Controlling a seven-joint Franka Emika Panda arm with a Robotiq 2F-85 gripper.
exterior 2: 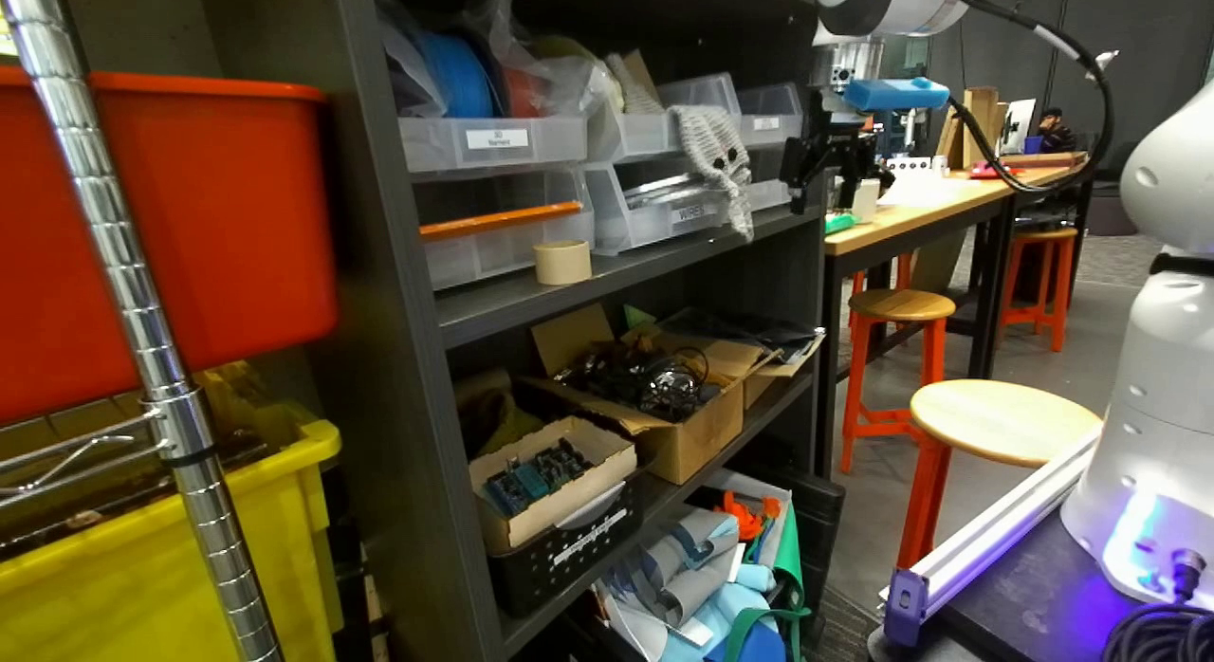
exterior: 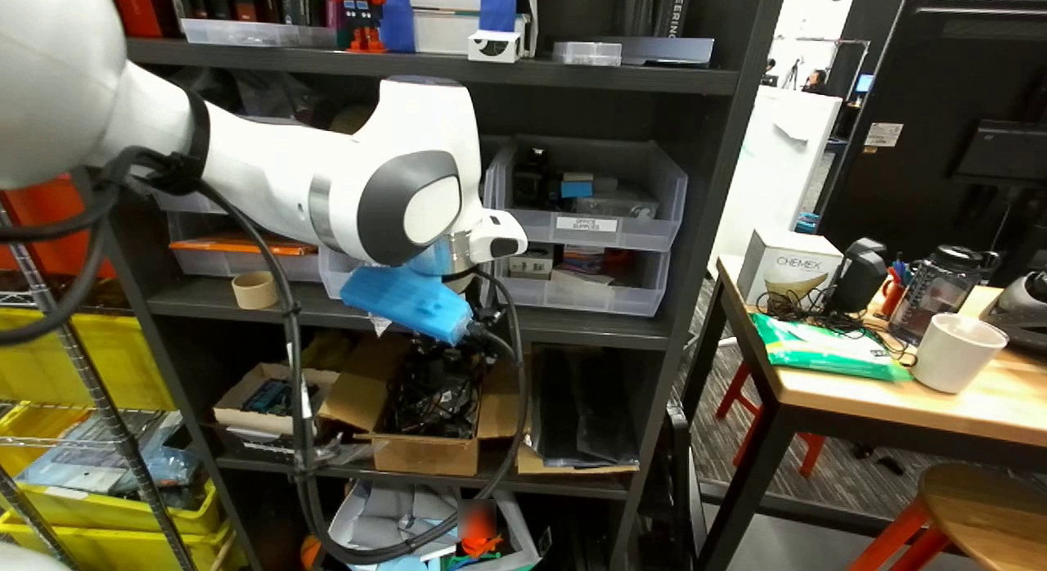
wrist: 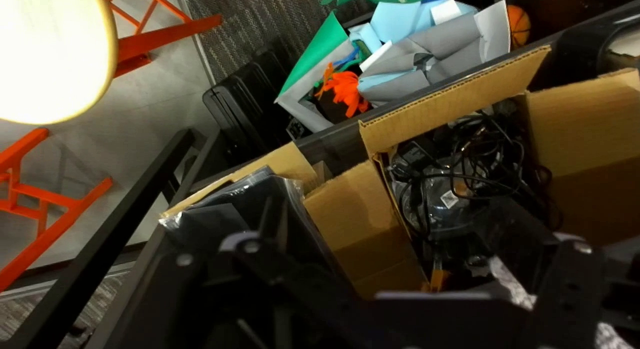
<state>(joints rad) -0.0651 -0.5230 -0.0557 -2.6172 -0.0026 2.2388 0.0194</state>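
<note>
Okay, gripper point(exterior 2: 823, 195) spread wide, jaws holding nothing; grey knitted item point(exterior 2: 716, 150) near one side of them, draped on the WIRES bin point(exterior 2: 654, 226). Likely trouble: a sideways nudge could snag it or clip the shelf edge point(exterior 2: 664, 266), both sitting so near. Cardboard box point(wrist: 350, 209) of cables point(wrist: 490, 154) below the jaws; more room away from that edge, toward the stool point(exterior 2: 1001, 420)

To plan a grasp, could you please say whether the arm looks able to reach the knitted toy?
Probably yes: the knitted toy hangs in front of the bins, nothing visible blocks it, and the open fingers look near.
</note>
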